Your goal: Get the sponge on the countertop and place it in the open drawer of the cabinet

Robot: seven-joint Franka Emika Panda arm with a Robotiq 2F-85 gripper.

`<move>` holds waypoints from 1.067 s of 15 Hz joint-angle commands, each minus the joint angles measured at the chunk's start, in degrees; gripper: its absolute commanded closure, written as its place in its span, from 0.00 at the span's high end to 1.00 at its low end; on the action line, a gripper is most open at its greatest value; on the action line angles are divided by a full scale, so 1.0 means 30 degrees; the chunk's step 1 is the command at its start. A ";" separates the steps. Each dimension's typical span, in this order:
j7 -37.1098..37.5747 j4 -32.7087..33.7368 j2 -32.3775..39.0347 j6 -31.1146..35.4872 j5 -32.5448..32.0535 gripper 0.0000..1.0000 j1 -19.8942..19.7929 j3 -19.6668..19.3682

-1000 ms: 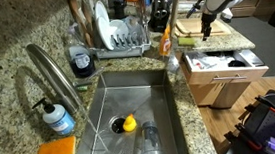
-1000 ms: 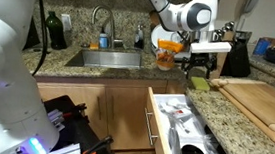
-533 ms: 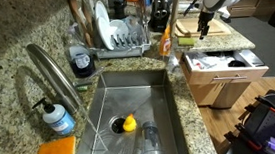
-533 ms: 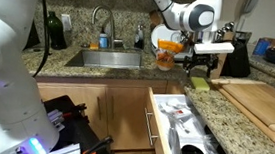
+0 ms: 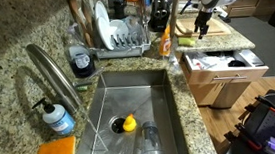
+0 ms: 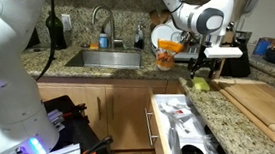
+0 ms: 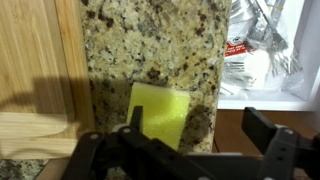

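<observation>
The yellow sponge (image 7: 160, 108) lies on the speckled granite countertop (image 7: 150, 40) near its front edge; it also shows in both exterior views (image 5: 188, 41) (image 6: 201, 84). My gripper (image 7: 198, 125) is open and empty, hovering just above it. In the wrist view the sponge sits at the left finger, not centred between the fingers. The gripper shows in both exterior views (image 5: 202, 24) (image 6: 209, 70). The drawer (image 6: 188, 132) (image 5: 223, 65) stands open below the counter, holding white and black items, in the tan cabinet (image 6: 114, 110).
A wooden cutting board (image 6: 266, 98) (image 7: 35, 60) lies beside the sponge. An orange bag (image 6: 164, 57) stands to the left of the gripper. The steel sink (image 5: 129, 98) holds a yellow duck (image 5: 128, 123). An orange pad (image 5: 56, 151), soap bottle (image 5: 56, 117) and dish rack (image 5: 124, 33) are near it.
My gripper has shifted a little sideways toward the cutting board, staying open above the sponge. The sponge has not moved.
</observation>
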 commanded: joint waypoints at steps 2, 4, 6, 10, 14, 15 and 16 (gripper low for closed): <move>0.1525 0.0973 0.0893 0.0070 -0.0355 1.00 0.0452 -0.0588; 0.3529 0.2395 0.2124 0.0176 -0.0272 1.00 0.0693 -0.0792; 0.4852 0.3451 0.2930 -0.0052 -0.0503 1.00 0.1003 -0.0692; 0.4985 0.3583 0.3156 -0.0381 -0.0527 1.00 0.0918 -0.0136; 0.5650 0.4707 0.4090 -0.0644 -0.0752 1.00 0.1295 -0.0093; 0.5819 0.5144 0.4471 -0.0712 -0.0562 1.00 0.1152 -0.0095; 0.6193 0.5439 0.4794 -0.0469 -0.0553 1.00 0.1151 -0.0224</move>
